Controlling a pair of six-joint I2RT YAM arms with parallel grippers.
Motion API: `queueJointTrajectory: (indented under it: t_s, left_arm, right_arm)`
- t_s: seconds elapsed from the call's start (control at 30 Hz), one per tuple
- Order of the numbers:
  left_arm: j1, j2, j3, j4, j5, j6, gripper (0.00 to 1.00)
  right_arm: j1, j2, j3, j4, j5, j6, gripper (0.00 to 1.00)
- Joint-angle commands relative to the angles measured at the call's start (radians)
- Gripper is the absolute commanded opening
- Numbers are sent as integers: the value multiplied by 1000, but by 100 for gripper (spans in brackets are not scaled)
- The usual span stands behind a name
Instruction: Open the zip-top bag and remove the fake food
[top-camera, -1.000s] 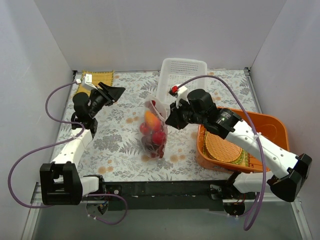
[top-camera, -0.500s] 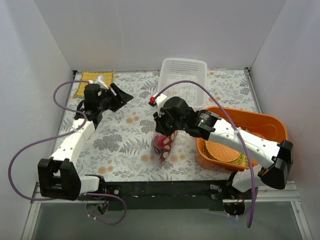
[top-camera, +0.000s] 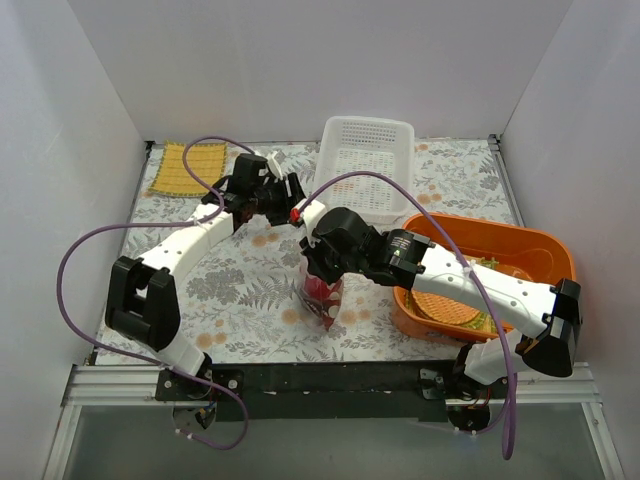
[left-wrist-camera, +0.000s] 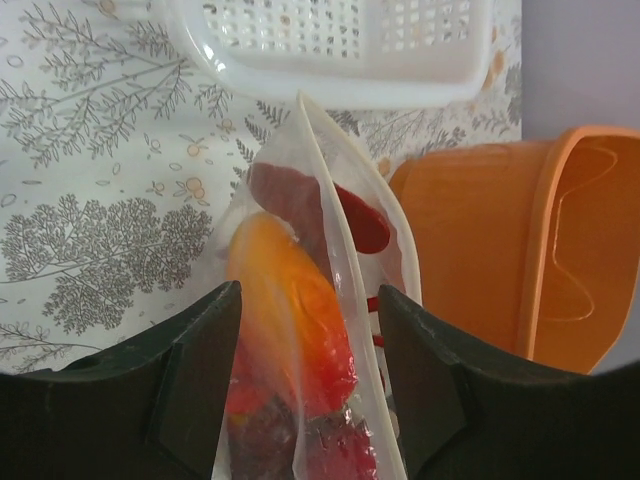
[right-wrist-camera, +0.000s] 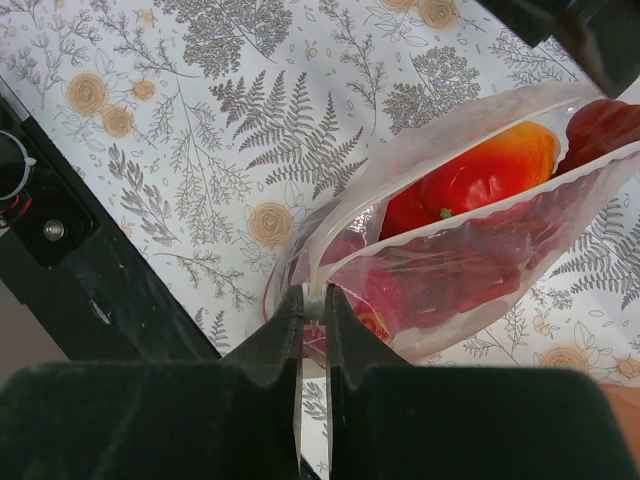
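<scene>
The clear zip-top bag (top-camera: 322, 292) stands near the table's middle with its mouth partly spread. It holds the fake food: an orange-yellow fruit (left-wrist-camera: 285, 290), dark red pieces (left-wrist-camera: 300, 200) and red pieces (right-wrist-camera: 470, 260). My right gripper (top-camera: 318, 262) is shut on the bag's top edge at one end of the zip; the right wrist view shows its fingers (right-wrist-camera: 313, 300) pinching that white strip. My left gripper (top-camera: 290, 203) is open above the bag's far end, and its fingers (left-wrist-camera: 308, 300) straddle the bag (left-wrist-camera: 335, 230) without closing on it.
A white perforated basket (top-camera: 365, 150) stands at the back, just beyond the bag, and shows in the left wrist view (left-wrist-camera: 330, 40). An orange tub (top-camera: 530, 250) with a woven mat (top-camera: 445, 300) sits on the right. A yellow cloth (top-camera: 190, 168) lies at back left.
My left arm has swung from the back left over to the bag. My right gripper has carried the bag's top edge leftward and nearer, and the bag now stands more upright.
</scene>
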Motion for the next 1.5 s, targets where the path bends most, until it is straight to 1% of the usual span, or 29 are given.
queueJointTrajectory:
  t_s: [0.0,0.03,0.1,0.13,0.17,0.2,0.27,0.3,0.33,0.43,0.53,0.6,0.67,0.73,0.77,0.83,0.87,0.9,1.03,1.1,1.23,1.33,1.37,1.4,1.47]
  left_arm:
    - [-30,4,42,-63,-7,48,53]
    - [-33,4,38,-63,-12,48,52]
    - [-39,1,27,-63,-25,45,48]
    - [-43,0,19,-62,-29,43,45]
    - [-44,0,16,-59,-32,42,40]
    - [-50,0,16,-59,-41,43,28]
    - [-50,-11,21,-57,-49,43,16]
    - [-50,-17,24,-57,-52,43,2]
    - [-50,-25,27,-54,-58,48,0]
    - [-50,-62,36,-48,-85,62,0]
    - [-52,-106,23,-26,-102,68,0]
    - [-52,-147,3,-2,-113,66,0]
    - [-52,-178,-13,24,-119,65,0]
    - [-52,-212,-25,38,-115,68,0]
    - [-52,-218,-28,49,-113,71,0]
    - [-50,-227,-30,47,-111,77,0]
    - [-50,-236,-33,47,-113,77,0]
    - [-52,-241,-37,47,-122,76,0]
    - [-52,-269,-54,47,-144,73,0]
    - [-50,-278,-56,49,-157,70,0]
    - [-52,-283,-56,52,-180,56,0]
    - [-50,-283,-60,58,-173,50,0]
    - [-50,-283,-60,58,-173,45,0]
    - [-50,-283,-62,58,-171,45,0]
    - [-52,-290,-62,58,-168,45,0]
  right_arm:
    - [7,-13,-5,18,36,12,1]
    - [7,-16,-7,20,34,11,1]
    - [8,-13,-8,24,34,12,1]
    - [10,-14,-8,24,34,11,1]
    - [8,-13,-11,23,34,11,1]
    - [8,-11,-10,24,39,12,1]
    - [8,-11,-10,21,44,14,1]
    - [8,-10,-10,20,50,18,1]
    - [8,-11,-10,17,54,18,1]
    - [8,-14,-2,9,68,28,1]
    - [10,-17,10,3,79,31,5]
    - [8,-20,21,-8,89,31,12]
    - [8,-22,30,-19,105,44,23]
    - [8,-29,42,-28,120,55,28]
    - [7,-31,51,-31,128,61,35]
    - [7,-33,94,-55,162,71,41]
    - [7,-34,108,-61,171,81,46]
    - [8,-36,128,-71,198,86,47]
    - [-6,-30,209,-89,269,110,51]
    - [-33,-14,252,-83,263,126,50]
    - [-93,33,256,-39,223,156,48]
    - [-176,58,181,33,140,179,45]
    - [-200,58,150,102,79,183,44]
    - [-243,53,95,136,53,183,43]
    - [-282,53,47,204,-5,184,43]
